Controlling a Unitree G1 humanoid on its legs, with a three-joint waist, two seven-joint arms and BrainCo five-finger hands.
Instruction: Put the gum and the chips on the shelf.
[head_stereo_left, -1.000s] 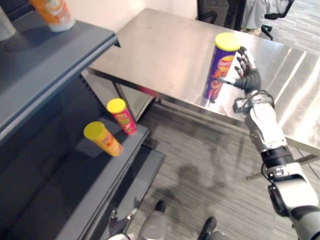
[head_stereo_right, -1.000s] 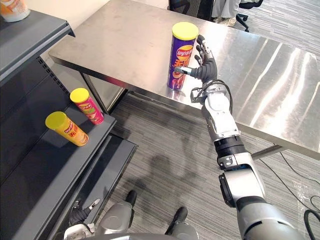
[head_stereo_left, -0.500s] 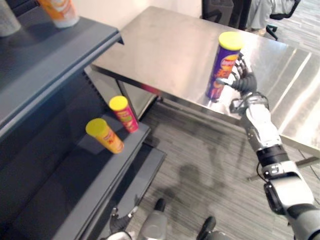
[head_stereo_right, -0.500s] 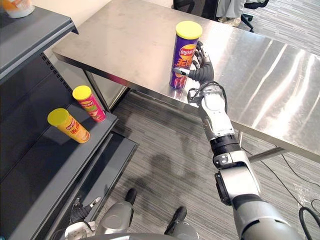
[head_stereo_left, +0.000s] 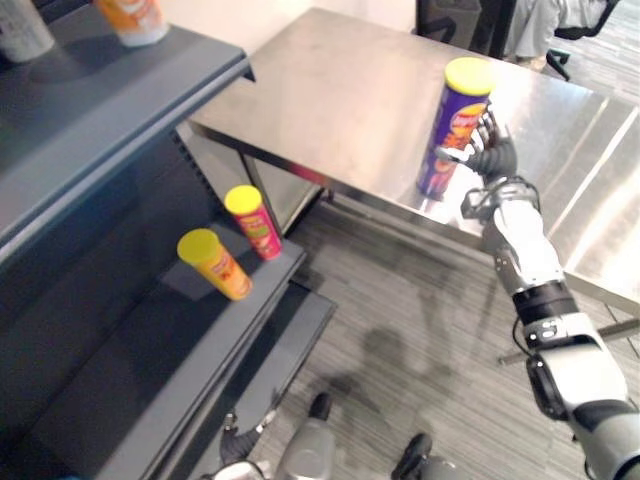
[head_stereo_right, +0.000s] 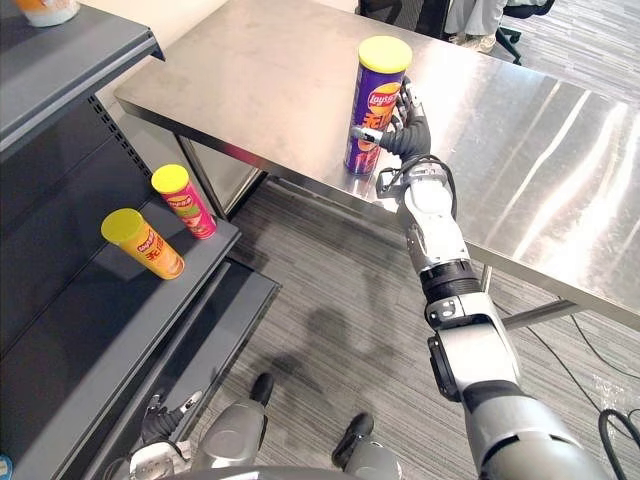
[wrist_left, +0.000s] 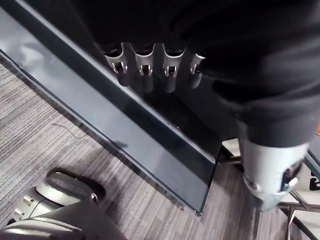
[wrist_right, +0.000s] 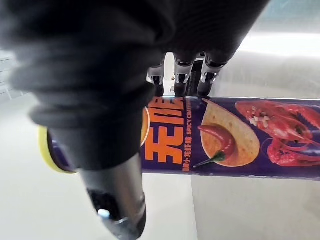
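At the upper right of the head view, the tall purple chips can with a yellow lid (head_stereo_right: 373, 100) stands upright near the steel bench's (head_stereo_right: 250, 70) front edge. The right hand's (head_stereo_right: 410, 135) fingers (wrist_right: 179, 79) and thumb are spread open beside it. At lower left, the left hand (wrist_left: 144, 75) hangs with fingers relaxed beside the dark shelf (head_stereo_right: 90, 330).

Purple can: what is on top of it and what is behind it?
A yellow lid sits on the purple can. The right hand is at its right side; the table behind its base is covered.
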